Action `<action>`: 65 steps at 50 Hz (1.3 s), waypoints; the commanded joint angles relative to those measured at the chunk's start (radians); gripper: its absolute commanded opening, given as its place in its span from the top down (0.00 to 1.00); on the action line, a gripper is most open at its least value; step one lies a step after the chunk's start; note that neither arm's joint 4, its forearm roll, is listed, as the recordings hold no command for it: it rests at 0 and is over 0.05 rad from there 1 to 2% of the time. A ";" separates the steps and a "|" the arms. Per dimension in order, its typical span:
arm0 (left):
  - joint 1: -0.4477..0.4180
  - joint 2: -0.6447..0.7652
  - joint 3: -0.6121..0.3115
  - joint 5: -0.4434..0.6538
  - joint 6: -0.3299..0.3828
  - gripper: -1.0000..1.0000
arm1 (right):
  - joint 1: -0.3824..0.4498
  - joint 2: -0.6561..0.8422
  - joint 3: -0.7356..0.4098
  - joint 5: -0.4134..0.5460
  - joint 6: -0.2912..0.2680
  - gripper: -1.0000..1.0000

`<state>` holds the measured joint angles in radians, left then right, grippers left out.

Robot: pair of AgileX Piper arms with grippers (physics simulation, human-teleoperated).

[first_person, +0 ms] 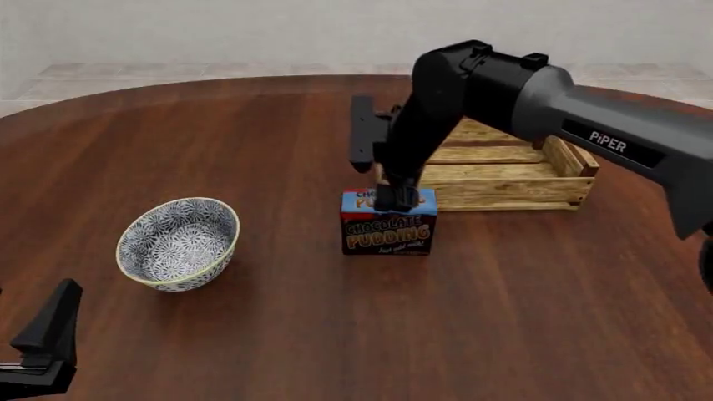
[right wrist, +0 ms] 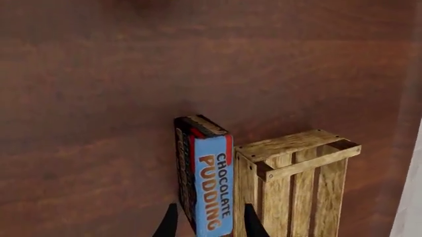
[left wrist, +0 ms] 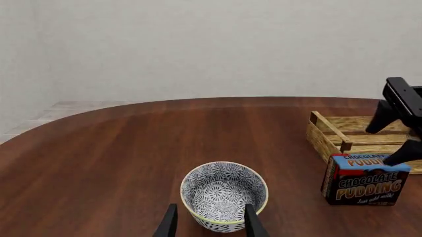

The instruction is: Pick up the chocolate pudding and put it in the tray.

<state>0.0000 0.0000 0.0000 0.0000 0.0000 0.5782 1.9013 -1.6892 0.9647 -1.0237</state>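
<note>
The chocolate pudding (first_person: 388, 230) stands upright on the table, just in front of the wooden tray's (first_person: 507, 188) near-left corner. My right gripper (first_person: 396, 199) slants down and to the left over the carton's top. In the right wrist view the gripper (right wrist: 209, 224) is open, with one finger on each side of the carton (right wrist: 211, 173) and the tray (right wrist: 297, 182) beside it. My left gripper (first_person: 39, 351) is open and empty at the near-left edge. In the left wrist view it (left wrist: 211, 224) faces the bowl, with the pudding (left wrist: 366, 185) and tray (left wrist: 339, 133) off to one side.
A blue-and-white patterned bowl (first_person: 179, 242) sits on the table's left side, between my left gripper and the pudding; it also shows in the left wrist view (left wrist: 224, 195). The right arm (first_person: 579, 117) stretches over the tray. The round wooden table (first_person: 334, 334) has a white wall behind it.
</note>
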 commanded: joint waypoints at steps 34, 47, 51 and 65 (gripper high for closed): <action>0.000 0.000 0.000 0.000 0.000 0.00 | -0.039 0.039 0.024 0.002 -0.077 0.00; 0.000 0.000 0.000 0.000 0.000 0.00 | -0.029 0.069 0.030 -0.022 -0.041 0.00; 0.000 0.000 0.000 0.000 0.000 0.00 | -0.029 0.073 0.031 -0.027 -0.034 0.00; 0.000 0.000 0.000 0.000 0.000 0.00 | -0.034 0.084 0.038 -0.045 -0.019 0.00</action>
<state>0.0000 0.0000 0.0000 0.0000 0.0000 0.5479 1.9720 -1.6525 0.9325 -1.0529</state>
